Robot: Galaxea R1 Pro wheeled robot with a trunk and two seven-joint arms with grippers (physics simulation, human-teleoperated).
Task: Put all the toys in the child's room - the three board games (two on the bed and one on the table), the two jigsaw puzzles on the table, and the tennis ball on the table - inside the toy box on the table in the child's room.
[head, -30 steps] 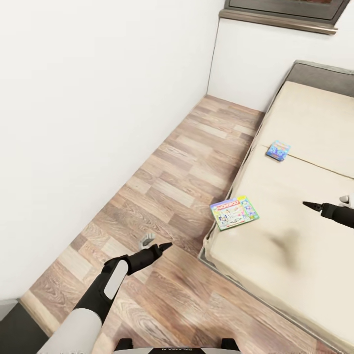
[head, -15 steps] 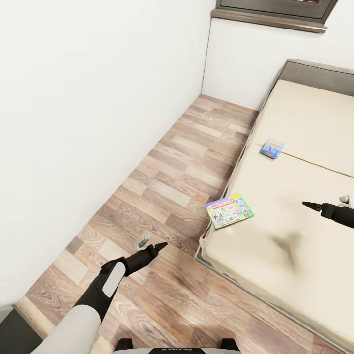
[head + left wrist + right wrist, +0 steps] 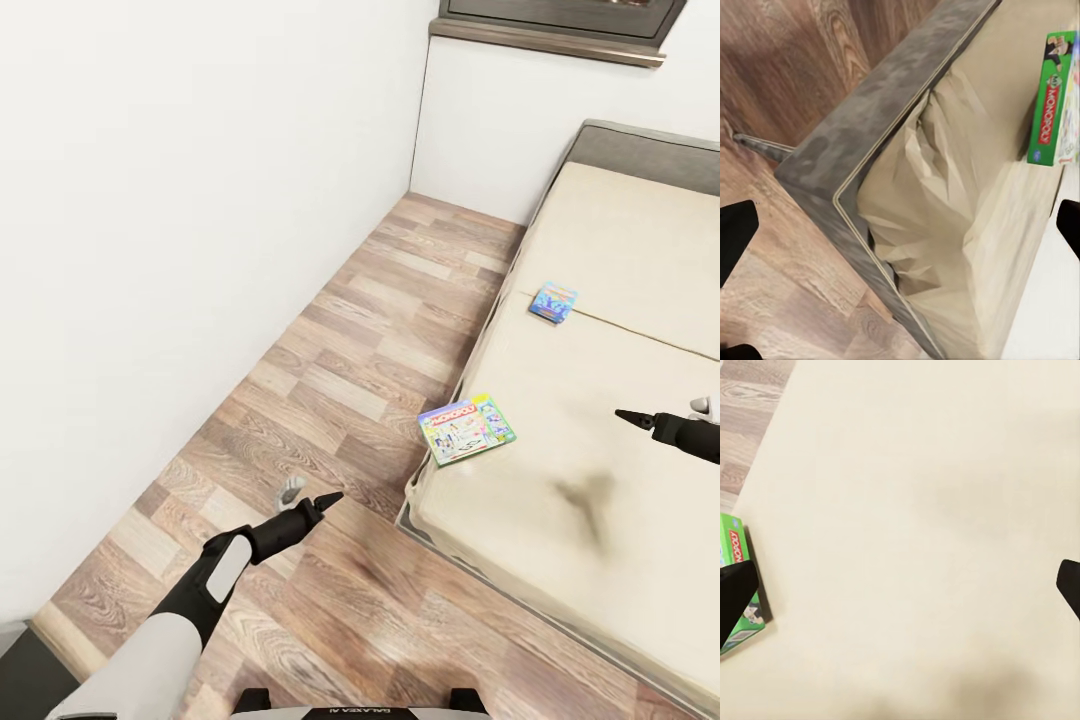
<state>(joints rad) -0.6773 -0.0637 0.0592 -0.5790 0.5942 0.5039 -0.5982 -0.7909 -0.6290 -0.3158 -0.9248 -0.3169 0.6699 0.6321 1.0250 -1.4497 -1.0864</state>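
Board games (image 3: 467, 429) unmoved on bed (image 3: 640, 250); both grippers' jaws stay wide, empty.

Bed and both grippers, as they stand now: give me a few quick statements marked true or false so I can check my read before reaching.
1. Two board games lie on the bed. True: the green-edged Monopoly box and a smaller blue box.
2. The Monopoly box sits in the middle of the mattress. False: it lies at the mattress edge nearest the floor, near a corner.
3. The right gripper is over the mattress. True, and its wide-apart fingertips hold nothing.
4. The left gripper grips the Monopoly box. False: it hangs over the wood floor, open and empty.
5. The blue box touches the Monopoly box. False: bare mattress separates them.
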